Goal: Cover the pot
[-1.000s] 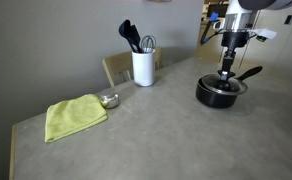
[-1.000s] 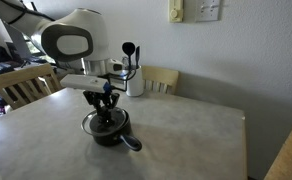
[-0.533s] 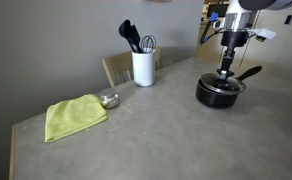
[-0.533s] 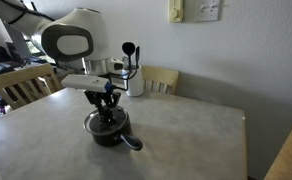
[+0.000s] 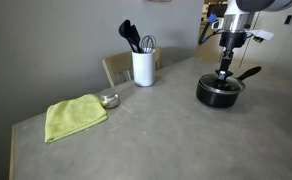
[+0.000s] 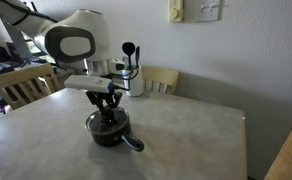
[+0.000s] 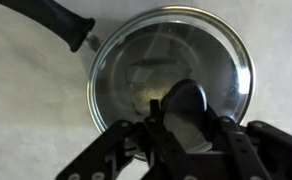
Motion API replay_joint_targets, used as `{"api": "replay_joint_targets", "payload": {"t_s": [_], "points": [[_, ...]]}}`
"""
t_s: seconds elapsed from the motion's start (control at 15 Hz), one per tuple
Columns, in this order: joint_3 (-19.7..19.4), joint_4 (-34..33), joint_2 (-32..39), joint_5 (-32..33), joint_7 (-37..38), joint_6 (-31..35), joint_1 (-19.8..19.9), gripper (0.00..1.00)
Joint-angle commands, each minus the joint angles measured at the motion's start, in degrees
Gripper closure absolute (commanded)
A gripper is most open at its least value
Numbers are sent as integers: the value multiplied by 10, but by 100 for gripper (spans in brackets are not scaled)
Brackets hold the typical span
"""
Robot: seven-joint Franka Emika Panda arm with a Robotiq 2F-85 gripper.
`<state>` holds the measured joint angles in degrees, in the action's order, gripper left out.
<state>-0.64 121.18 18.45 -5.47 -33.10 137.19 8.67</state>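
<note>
While lid (image 7: 171,60) covers pot (image 5: 218,96), knob (image 7: 186,105) sits between jaws (contact unclear).

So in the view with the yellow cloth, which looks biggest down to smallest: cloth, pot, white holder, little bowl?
1. cloth, biggest.
2. pot, then white holder.
3. little bowl, smallest.
</note>
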Motion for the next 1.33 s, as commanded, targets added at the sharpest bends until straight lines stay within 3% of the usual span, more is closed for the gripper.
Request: {"api": "replay_joint_targets", "payload": {"t_s": [0.0, 1.27], "points": [[10, -25, 17, -6, -22, 4, 13, 85], [5, -7, 19, 33, -3, 9, 5, 85]]}}
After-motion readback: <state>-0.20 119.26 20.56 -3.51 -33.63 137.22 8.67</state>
